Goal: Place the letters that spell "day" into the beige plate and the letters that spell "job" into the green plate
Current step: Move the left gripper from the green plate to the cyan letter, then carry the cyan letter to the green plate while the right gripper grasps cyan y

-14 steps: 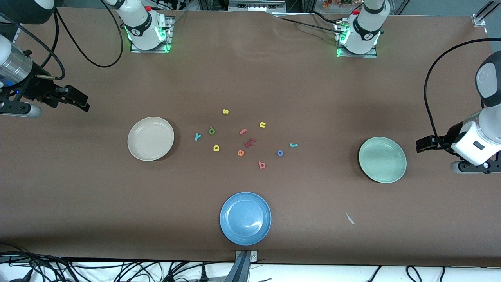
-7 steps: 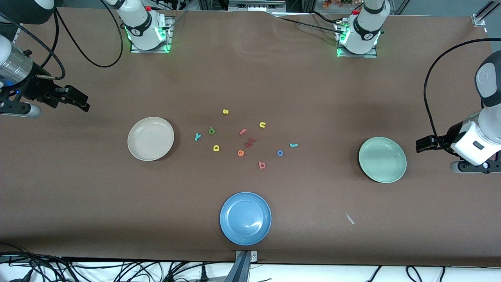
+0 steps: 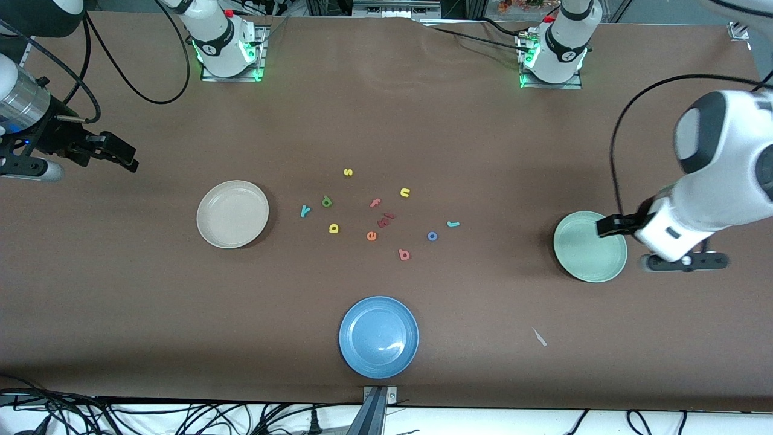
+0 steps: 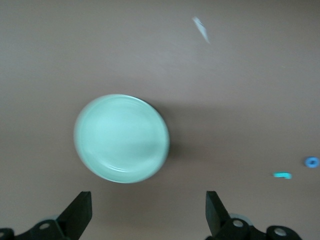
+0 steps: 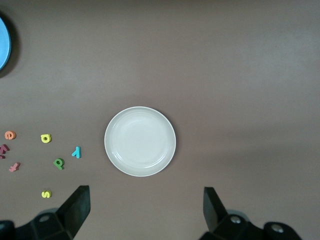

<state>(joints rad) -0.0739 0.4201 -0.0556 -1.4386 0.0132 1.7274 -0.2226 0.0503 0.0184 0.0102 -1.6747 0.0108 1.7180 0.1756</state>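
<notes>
**Left arm over the green plate, nothing picked yet**

I have the left gripper over the green plate's rim at the left arm's end of the worktop, fingers spread wide and empty. The right gripper waits over bare worktop past the beige plate, at the right arm's end, fingers released too, holding nothing.

Both plates are empty. All the letters lie loose in the middle, between the plates. The teal "j", blue "o" and pinkish "b" sit on the green-plate side of the cluster; the teal "y", green "d" and yellow "a" sit toward the beige plate.

What my next move turns on: from the left fingers, the "j" lies toward the table's middle and is the nearest "job" letter. Its long stroke runs roughly along the line between the plates, so I judge the fingers should straddle it across that stroke. The left arm is clearly the closer one.
</notes>
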